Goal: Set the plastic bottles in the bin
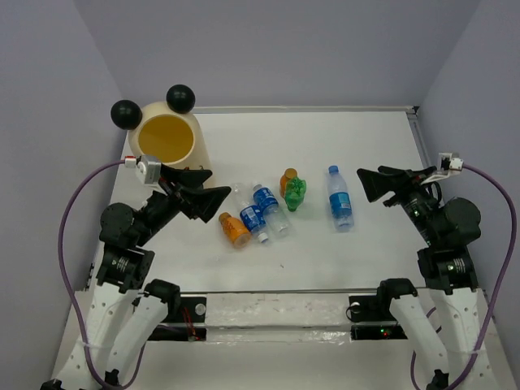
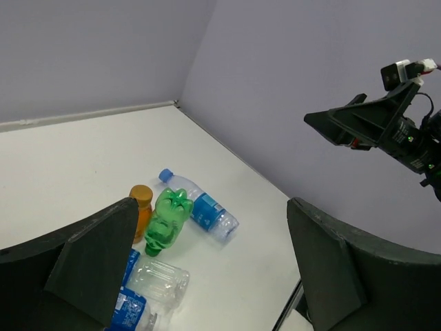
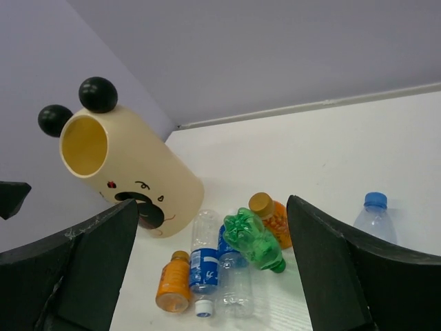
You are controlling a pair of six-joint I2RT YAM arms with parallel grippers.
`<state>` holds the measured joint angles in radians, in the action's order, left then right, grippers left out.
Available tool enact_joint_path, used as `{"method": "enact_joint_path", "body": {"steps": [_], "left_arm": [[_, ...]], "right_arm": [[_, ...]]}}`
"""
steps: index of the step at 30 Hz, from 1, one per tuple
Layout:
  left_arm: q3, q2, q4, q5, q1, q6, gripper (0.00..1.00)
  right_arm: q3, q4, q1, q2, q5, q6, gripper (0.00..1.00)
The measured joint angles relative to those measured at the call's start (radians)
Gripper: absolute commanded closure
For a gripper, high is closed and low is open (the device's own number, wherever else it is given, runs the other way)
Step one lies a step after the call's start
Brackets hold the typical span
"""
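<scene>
- Pale lilac walls (image 1: 268, 49) closed in a white worktop (image 1: 366, 260) on three sides; all six bottles lay on it, outside the bin.
- Bin (image 1: 166, 138): cream-yellow, upright at far-left corner, mouth open upward, two black ball ears on rim, face print on its side in right wrist view.
- Left tool (image 1: 218, 185): just right of bin, pointed toward the bottles, jaws spread wide, nothing btwn them.
- Near orange bottle (image 1: 236, 230): on its side, leftmost of the cluster, touching the next one.
- White-capped clear bottle (image 1: 252, 218): lying w/ blue label, cap toward the near edge.
- Second clear bottle (image 1: 271, 210): lying alongside it, blue label at far end.
- Far orange bottle (image 1: 288, 180): lying behind, right beside the green one.
- Green bottle (image 1: 295, 193): on its side, cap end by the second clear bottle.
- Blue-capped clear bottle (image 1: 340, 199): lying apart, right of the cluster, cap toward far wall.
- Right tool (image 1: 366, 185): right of that bottle, pointed left, jaws wide, holding nothing.
</scene>
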<state>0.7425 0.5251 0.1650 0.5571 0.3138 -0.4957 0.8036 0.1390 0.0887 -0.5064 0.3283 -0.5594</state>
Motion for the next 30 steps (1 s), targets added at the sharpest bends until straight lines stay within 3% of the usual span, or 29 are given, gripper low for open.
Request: {"method": "enact_joint_path", "body": {"steps": [7,11,17,20,30], "left_arm": [[0.012,0.114,0.03,-0.013,0.001,-0.044,0.01],[0.032,0.217,0.06,-0.061,0.073,-0.076,0.01],[0.124,0.407,0.023,-0.376,0.397,-0.05,0.01],[0.179,0.505,-0.018,-0.597,0.547,-0.002,0.01],[0.379,0.939,-0.111,-0.949,0.682,0.13,0.01]], "right_arm": [[-0.002,0.089,0.0,0.049,-0.087,0.048,0.06],[-0.003,0.156,0.0,0.055,-0.141,0.077,0.01],[-0.028,0.234,0.0,0.055,-0.179,0.103,0.0],[-0.056,0.256,0.0,0.055,-0.174,0.105,0.0],[-0.085,0.28,0.0,0.053,-0.126,0.111,0.0]]}}
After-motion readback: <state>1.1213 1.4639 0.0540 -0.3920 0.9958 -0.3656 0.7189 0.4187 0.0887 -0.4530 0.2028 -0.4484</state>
